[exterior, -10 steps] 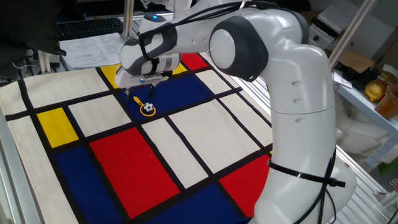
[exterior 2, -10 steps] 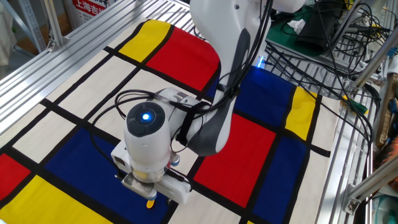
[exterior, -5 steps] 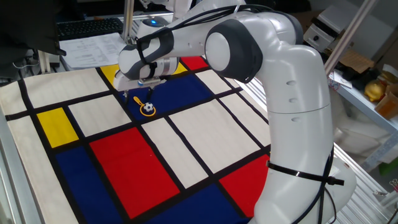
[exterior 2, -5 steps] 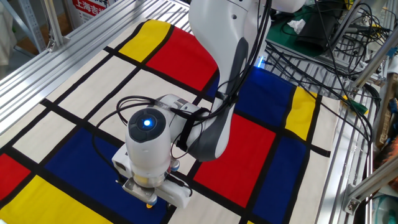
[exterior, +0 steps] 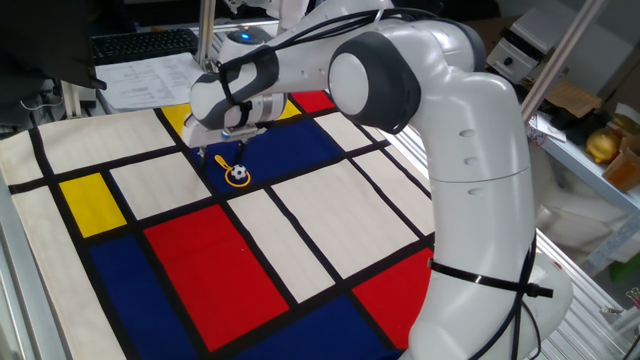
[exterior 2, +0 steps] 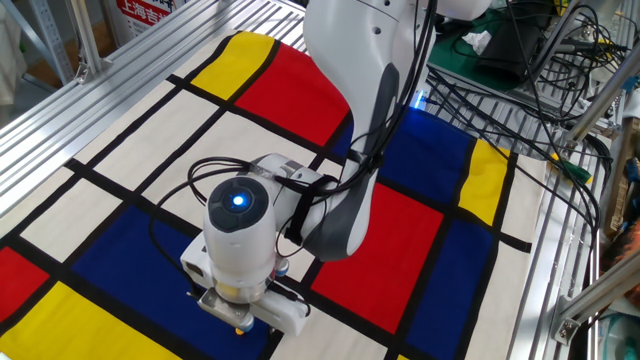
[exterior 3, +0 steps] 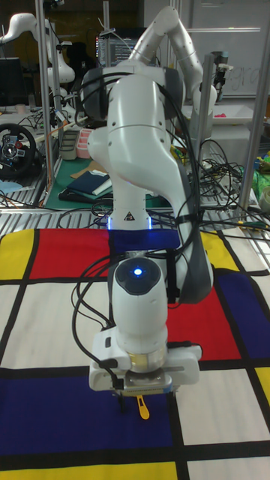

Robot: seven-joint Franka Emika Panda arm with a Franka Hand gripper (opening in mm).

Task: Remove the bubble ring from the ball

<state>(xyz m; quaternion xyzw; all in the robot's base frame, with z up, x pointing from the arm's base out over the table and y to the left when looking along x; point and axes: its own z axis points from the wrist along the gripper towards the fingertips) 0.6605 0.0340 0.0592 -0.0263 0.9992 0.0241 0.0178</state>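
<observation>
The orange-yellow bubble ring (exterior: pixel 237 174) lies flat on a blue patch of the cloth, its loop around the small black-and-white ball (exterior: pixel 238 173). Its short handle points toward the gripper (exterior: pixel 224 146). The gripper hangs just above the handle end, jaws apart and holding nothing. In the tall fixed view the gripper (exterior 3: pixel 145 393) straddles the yellow handle of the bubble ring (exterior 3: pixel 143 407), whose tip pokes out below the hand. In the other fixed view the gripper (exterior 2: pixel 238 322) covers the ball, and only a sliver of the bubble ring (exterior 2: pixel 241 328) shows.
A cloth of red, blue, yellow and white rectangles (exterior: pixel 200 260) covers the table. Papers and a keyboard (exterior: pixel 140 60) sit beyond its far edge. Aluminium frame rails (exterior 2: pixel 60 90) and cables (exterior 2: pixel 540 60) run along the sides.
Over the last second the gripper shifted slightly left and lower toward the ring's handle. The ring and ball have not moved.
</observation>
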